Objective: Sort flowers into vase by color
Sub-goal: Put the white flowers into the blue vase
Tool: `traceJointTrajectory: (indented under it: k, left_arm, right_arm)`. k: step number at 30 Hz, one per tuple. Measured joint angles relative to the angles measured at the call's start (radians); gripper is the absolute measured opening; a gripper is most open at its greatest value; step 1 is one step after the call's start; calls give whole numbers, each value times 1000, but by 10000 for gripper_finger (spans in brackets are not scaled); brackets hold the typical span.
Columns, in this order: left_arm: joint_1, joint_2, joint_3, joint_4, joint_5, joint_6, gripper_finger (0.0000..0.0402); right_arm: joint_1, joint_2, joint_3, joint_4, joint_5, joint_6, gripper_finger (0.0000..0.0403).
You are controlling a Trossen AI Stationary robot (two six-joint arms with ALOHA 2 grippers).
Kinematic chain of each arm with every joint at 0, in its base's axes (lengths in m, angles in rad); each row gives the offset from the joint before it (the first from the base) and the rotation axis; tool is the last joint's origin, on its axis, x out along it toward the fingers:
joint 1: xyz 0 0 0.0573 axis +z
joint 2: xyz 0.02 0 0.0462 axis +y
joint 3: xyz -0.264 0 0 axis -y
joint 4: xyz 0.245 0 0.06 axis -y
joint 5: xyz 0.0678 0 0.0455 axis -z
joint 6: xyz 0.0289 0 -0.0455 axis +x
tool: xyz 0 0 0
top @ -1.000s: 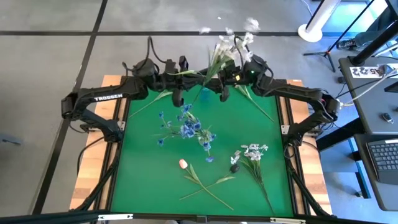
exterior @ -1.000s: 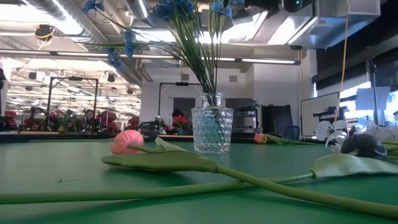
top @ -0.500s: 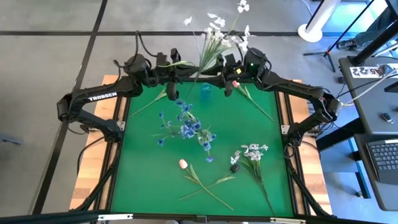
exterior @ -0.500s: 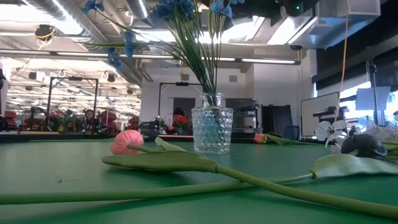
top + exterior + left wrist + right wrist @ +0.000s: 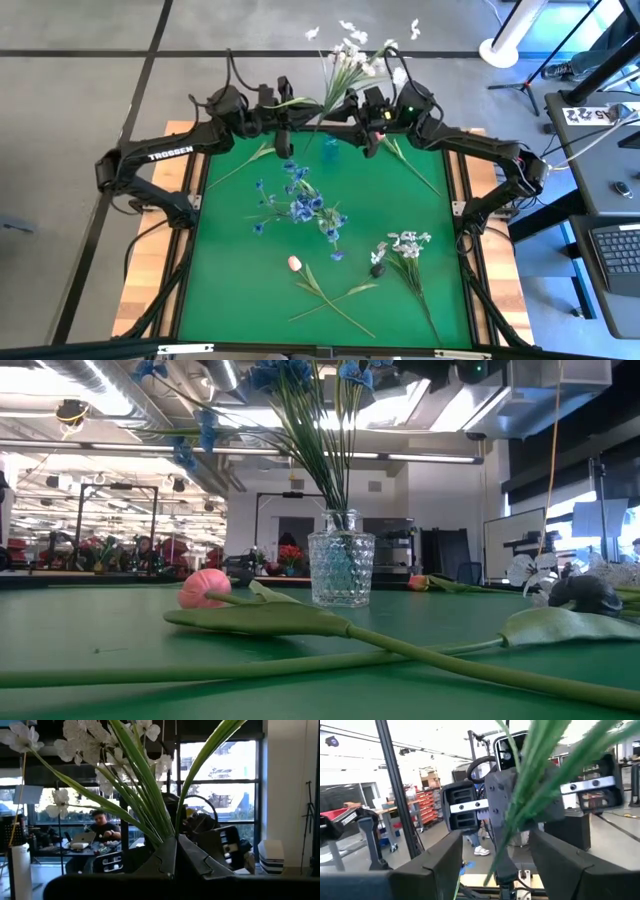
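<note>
A white-blossomed spray (image 5: 348, 55) on green stems stands high over the table's far edge. My left gripper (image 5: 303, 118) is shut on it. My right gripper (image 5: 350, 118) faces it from the right. It is open, one finger on each side of the stems (image 5: 530, 785) with a gap between. A glass vase (image 5: 340, 570) stands on its base near the mat's middle (image 5: 330, 148) and holds the blue flowers (image 5: 303, 207) by their stems. On the green mat lie a pink tulip (image 5: 294, 263), a second white spray (image 5: 405, 245) and a dark bud (image 5: 377, 270). My left gripper pinches the bundled green stems of the white spray low down (image 5: 170, 836) between its two shut fingers. It comes nearly level from the table's left. The stems and leaves fan upward out of the fingertips. The spray is lifted clear of the table.
Another pink tulip (image 5: 378, 135) with a long stem lies at the far right. A pale green stem (image 5: 245, 162) lies at the far left. The near tulip's stem and leaves (image 5: 330, 625) cross the mat's front. The mat's near left corner is bare green.
The white spray has swayed in my left gripper's hold, its blossoms swinging toward the table's left and a little farther out. My left gripper head has edged slightly toward the far edge. The vase and the flowers on the mat have stayed put.
</note>
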Motion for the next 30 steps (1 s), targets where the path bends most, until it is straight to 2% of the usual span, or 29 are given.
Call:
traceJointTrajectory:
  k: [5, 8, 11, 16, 17, 24, 30]
  left_arm:
    - [-9, 27, 0, 5, 1, 0, 0]
    - [-15, 34, 0, 3, 2, 0, 0]
    - [-22, 34, 0, 5, 2, 0, 0]
    - [-26, 34, 0, 1, 1, -3, 0]
    - [-27, 34, 0, 1, 1, -7, 0]
    - [-28, 6, -1, -79, -29, 3, 5]
    - [-28, -71, -2, -188, -64, 44, 44]
  right_arm:
    - [5, 0, 0, -1, 42, -1, 215]
    - [1, 0, 0, -4, 64, 0, 187]
    - [2, 0, 0, -18, 70, -3, 142]
    - [2, 0, 0, -50, 64, -48, 30]
    - [2, 0, 0, -51, 58, -57, 18]
    - [-7, -19, -1, -115, 40, -109, 8]
    - [-28, -83, -1, -246, 55, -209, 7]
